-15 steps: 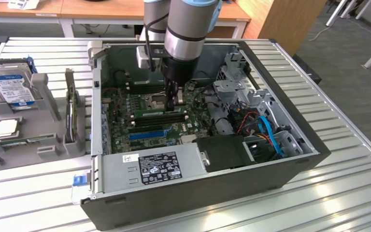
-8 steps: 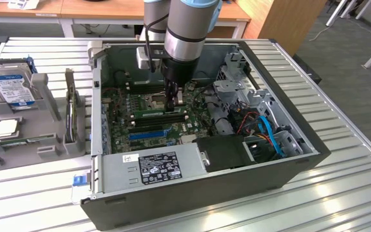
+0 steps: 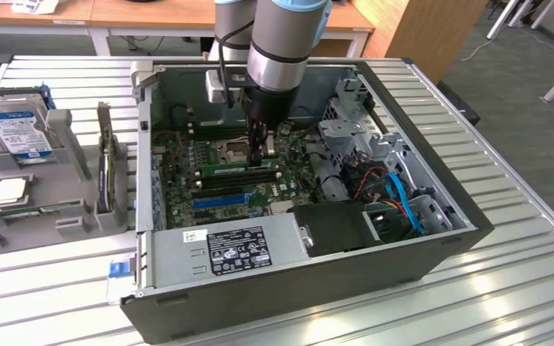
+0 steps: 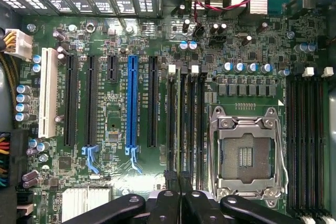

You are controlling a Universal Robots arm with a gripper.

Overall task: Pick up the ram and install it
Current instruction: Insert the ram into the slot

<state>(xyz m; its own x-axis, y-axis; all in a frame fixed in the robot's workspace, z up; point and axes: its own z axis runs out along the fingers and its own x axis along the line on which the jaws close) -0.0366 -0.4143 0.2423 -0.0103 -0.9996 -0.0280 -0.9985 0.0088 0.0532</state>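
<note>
Exterior view: claw (image 3: 260, 154) fingertips together, down inside the open black PC case (image 3: 354, 281), at the 3 o'clock end of the long thin green ram stick (image 3: 231, 170). Stick stands edge-up in a slot mid green motherboard (image 3: 182, 167), running 9-to-3 o'clock.

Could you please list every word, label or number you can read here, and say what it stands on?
No text here can be read with certainty.
Hard drive label: blue and white print, too small to read.
Power supply label: white print on black, too small to read.
Motherboard lettering between the expansion slots: too small to read.
</note>
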